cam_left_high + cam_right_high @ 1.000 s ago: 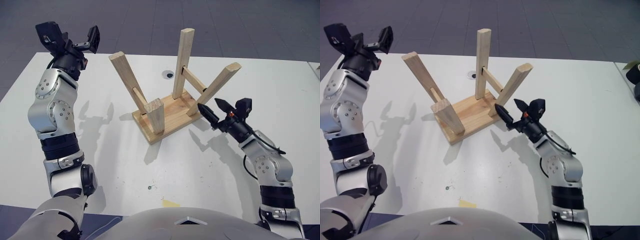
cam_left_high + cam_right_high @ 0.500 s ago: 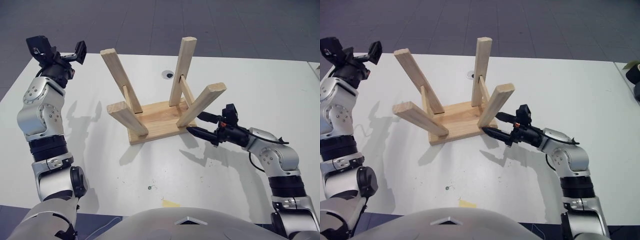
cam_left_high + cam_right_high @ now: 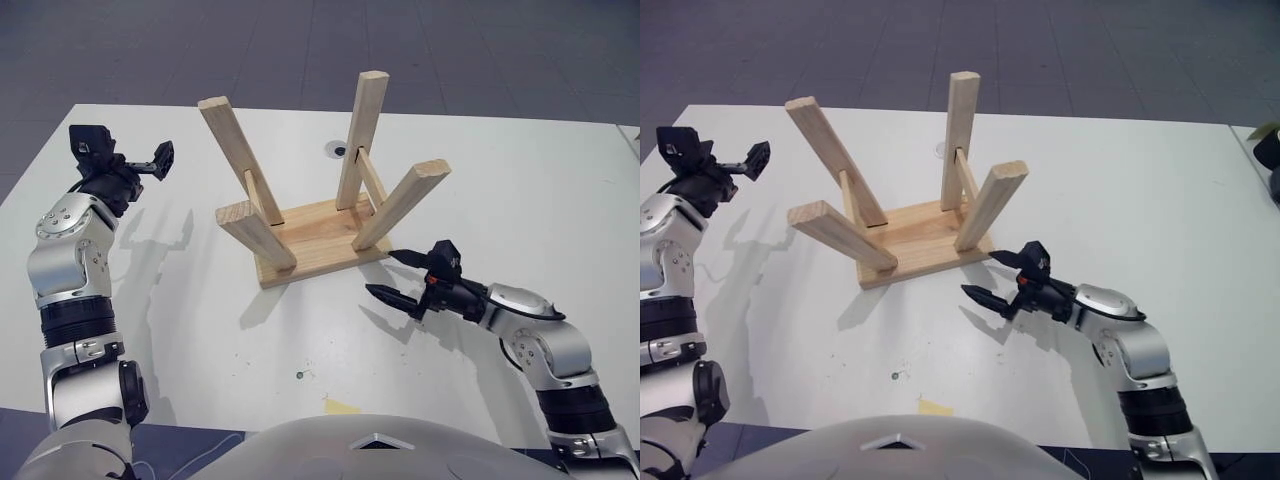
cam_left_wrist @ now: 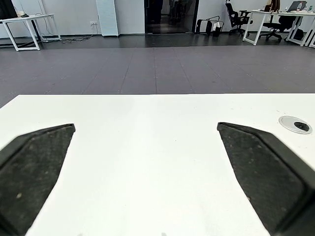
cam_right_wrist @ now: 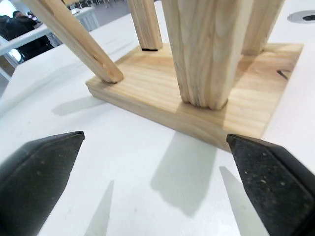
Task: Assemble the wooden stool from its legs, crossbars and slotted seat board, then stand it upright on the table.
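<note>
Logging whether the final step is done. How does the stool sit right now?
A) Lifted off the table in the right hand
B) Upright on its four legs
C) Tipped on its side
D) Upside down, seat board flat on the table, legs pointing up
D: the seat board lies flat on the table with the legs sticking up, and the open right hand is beside it, not gripping it.

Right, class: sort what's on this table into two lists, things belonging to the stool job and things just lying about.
Job: seat board, lying flat; legs, pointing up; crossbar between legs; left end effector and right end effector, both open.
Lying about: round cable port in the table; yellow scrap near the front edge.
</note>
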